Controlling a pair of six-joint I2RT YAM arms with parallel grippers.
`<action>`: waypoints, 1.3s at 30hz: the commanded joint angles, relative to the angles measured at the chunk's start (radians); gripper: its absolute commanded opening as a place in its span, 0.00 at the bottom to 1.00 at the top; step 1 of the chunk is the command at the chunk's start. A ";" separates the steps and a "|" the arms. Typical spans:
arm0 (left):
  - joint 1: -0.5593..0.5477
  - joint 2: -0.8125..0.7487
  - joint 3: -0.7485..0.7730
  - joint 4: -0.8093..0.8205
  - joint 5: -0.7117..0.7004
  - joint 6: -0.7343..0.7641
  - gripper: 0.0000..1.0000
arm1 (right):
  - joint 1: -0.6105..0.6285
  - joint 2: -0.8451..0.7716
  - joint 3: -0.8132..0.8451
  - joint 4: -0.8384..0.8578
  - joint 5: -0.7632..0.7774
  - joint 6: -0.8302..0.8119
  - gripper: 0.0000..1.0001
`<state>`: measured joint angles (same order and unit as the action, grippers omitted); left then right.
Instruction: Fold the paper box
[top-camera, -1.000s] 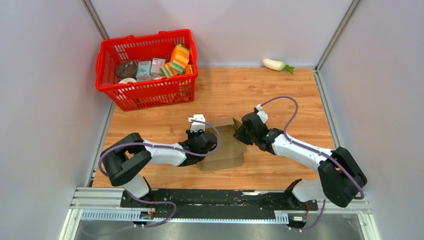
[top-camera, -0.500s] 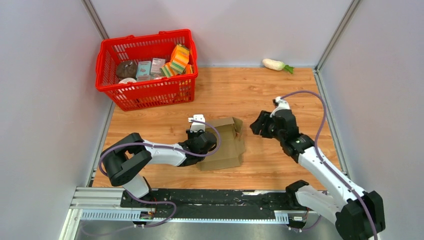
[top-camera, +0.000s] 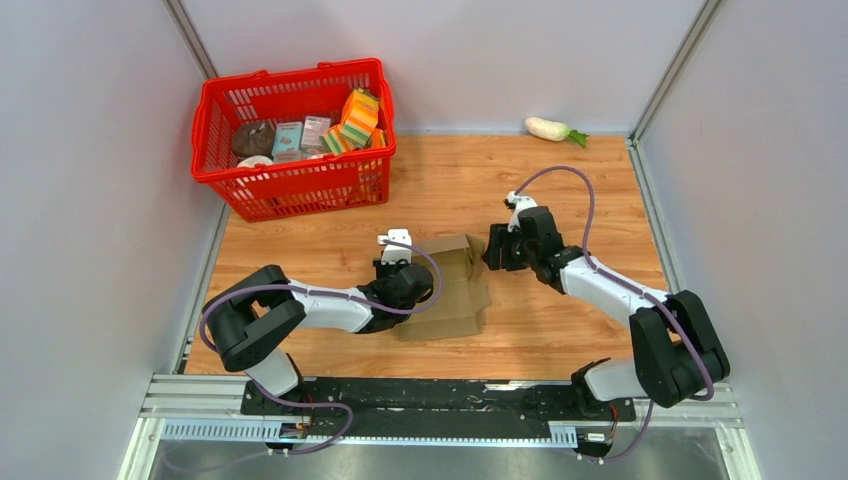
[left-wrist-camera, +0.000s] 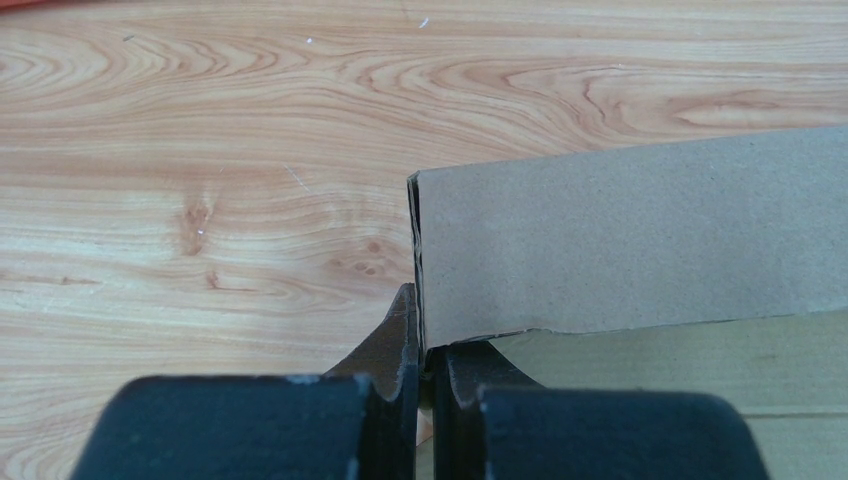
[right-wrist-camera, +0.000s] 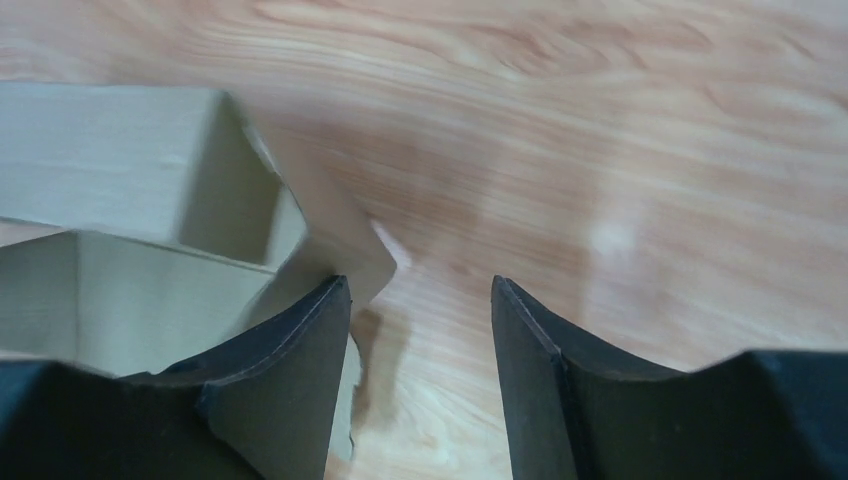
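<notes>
"Where the left gripper (left-wrist-camera: 420, 335) closes, what sits between its jaws?"

"One upright wall of the paper box (left-wrist-camera: 630, 235) — plain brown cardboard, matte and faintly fibrous. The black jaws are pressed together on its lower corner, where the cut edge shows doubled layers. From there the panel runs off to the right of the jaws and is cut off by the frame."

"And the right gripper (right-wrist-camera: 420, 290)?"

"Spread apart, holding nothing. Between its two dark, wedge-shaped fingers (right-wrist-camera: 560, 370) there is only the table (right-wrist-camera: 620, 150), a glossy orange-brown wood grain. The box's open corner lies ahead of the jaw on the view's left, with a loose flap reaching toward the gap."

"Does that jaw touch the flap?"

"I cannot tell — the wrist view is blurred, and the jaw covers part of the flap."

"What does the overhead view hide?"

"The left arm lies over the box's left edge, so the pinch is out of sight there. The right jaws sit just beside the box's far right corner, too small to show contact."
</notes>
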<state>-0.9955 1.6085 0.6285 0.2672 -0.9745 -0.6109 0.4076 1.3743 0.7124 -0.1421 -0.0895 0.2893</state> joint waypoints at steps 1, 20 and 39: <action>-0.006 0.013 -0.016 -0.023 0.046 0.040 0.00 | 0.065 0.020 0.005 0.217 -0.056 -0.113 0.57; -0.006 0.007 -0.018 -0.022 0.059 0.039 0.00 | 0.177 0.080 -0.097 0.522 -0.050 -0.148 0.52; -0.006 -0.044 -0.012 -0.091 0.056 -0.053 0.00 | 0.474 0.318 -0.045 0.653 0.980 0.059 0.00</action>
<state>-0.9928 1.5925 0.6235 0.2428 -0.9737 -0.6258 0.8341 1.6436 0.6186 0.5430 0.5617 0.2218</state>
